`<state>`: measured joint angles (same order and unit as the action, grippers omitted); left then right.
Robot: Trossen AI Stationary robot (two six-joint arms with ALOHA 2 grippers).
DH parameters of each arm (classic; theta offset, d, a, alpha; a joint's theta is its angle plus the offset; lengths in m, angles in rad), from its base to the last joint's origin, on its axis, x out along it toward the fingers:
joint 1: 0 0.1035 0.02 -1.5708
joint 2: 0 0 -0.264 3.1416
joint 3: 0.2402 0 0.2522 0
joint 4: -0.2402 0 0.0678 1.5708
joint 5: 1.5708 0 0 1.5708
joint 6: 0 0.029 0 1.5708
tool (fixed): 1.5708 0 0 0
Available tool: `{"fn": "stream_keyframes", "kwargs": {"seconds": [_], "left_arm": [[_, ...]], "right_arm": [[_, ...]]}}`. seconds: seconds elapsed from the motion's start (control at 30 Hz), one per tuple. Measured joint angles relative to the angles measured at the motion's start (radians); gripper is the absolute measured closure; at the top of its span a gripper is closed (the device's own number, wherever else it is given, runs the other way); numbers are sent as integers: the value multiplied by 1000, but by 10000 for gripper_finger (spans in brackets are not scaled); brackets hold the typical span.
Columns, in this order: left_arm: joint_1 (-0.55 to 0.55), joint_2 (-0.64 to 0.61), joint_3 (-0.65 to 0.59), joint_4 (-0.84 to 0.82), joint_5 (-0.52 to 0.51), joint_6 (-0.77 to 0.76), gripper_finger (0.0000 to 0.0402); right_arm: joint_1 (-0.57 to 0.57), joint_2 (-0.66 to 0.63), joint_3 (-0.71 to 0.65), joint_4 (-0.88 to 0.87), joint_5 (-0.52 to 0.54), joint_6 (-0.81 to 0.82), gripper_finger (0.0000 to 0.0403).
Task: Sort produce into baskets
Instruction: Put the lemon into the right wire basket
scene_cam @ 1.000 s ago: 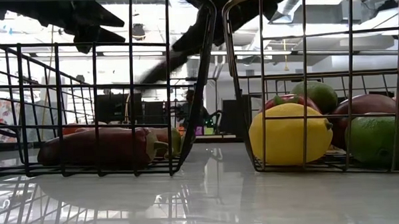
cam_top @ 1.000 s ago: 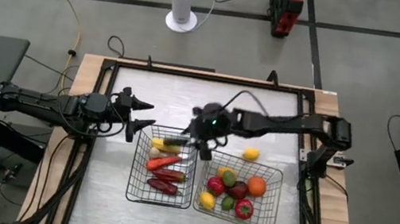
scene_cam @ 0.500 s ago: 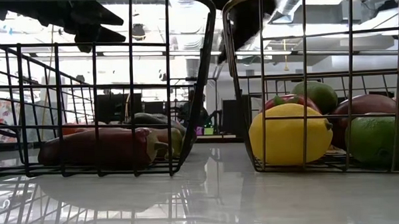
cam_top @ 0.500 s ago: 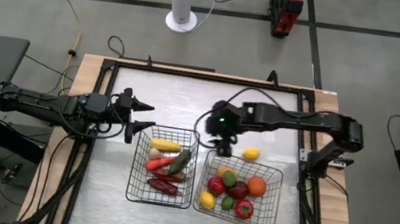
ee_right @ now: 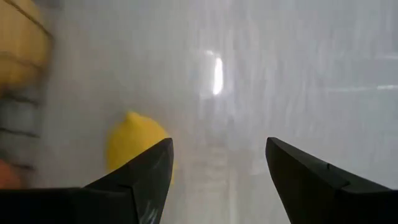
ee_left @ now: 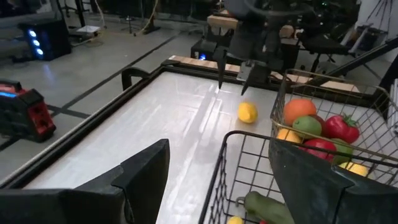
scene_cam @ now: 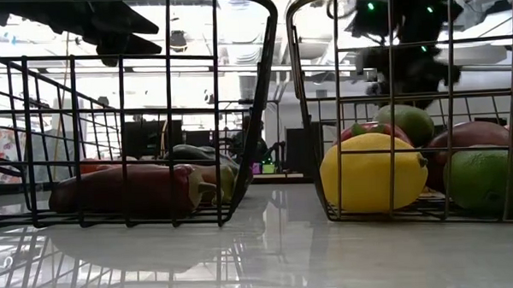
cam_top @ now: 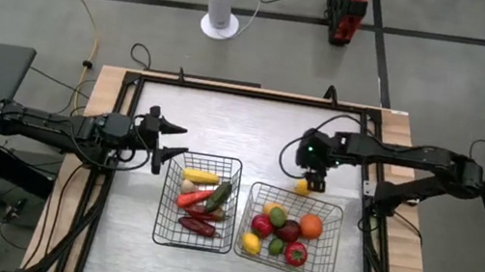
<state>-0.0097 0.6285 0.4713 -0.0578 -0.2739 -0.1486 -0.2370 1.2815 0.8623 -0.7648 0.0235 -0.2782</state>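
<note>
Two wire baskets sit side by side: the left basket [cam_top: 200,203] holds long pieces, yellow, orange, red and a green one [cam_top: 219,194]; the right basket [cam_top: 292,230] holds round red, green, orange and yellow pieces. A yellow lemon [cam_top: 303,188] lies on the table just beyond the right basket; it also shows in the left wrist view [ee_left: 247,112] and the right wrist view [ee_right: 134,146]. My right gripper [cam_top: 316,178] is open and empty, above the table just beyond the lemon. My left gripper [cam_top: 168,142] is open and empty, by the left basket's far left corner.
The table has raised black rails along its edges [cam_top: 260,89]. Bare table surface [cam_top: 225,124] lies beyond the baskets. A white fan base [cam_top: 219,25] and a red device [cam_top: 345,11] stand on the floor beyond the table.
My right gripper has let the green long piece fall into the left basket, where it now lies on the other pieces. It has then gone toward the table's right edge, from over the left basket to a spot by the lemon.
</note>
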Motion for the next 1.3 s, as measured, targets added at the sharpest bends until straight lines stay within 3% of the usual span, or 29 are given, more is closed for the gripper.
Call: {"fn": "stream_keyframes", "kwargs": {"seconds": [0.2,0.47,0.73,0.9,1.3], "left_arm": [[0,0,0,0,-29,8,139],[0,0,0,0,-29,8,139],[0,0,0,5,-29,11,139],[0,0,0,5,-30,5,139],[0,0,0,5,-30,3,139]], "right_arm": [[0,-19,-107,48,35,-94,117],[74,14,-129,39,116,-129,117],[194,5,-129,6,310,-43,117],[272,5,-129,-2,375,9,117],[430,5,-129,-1,407,188,117]]}}
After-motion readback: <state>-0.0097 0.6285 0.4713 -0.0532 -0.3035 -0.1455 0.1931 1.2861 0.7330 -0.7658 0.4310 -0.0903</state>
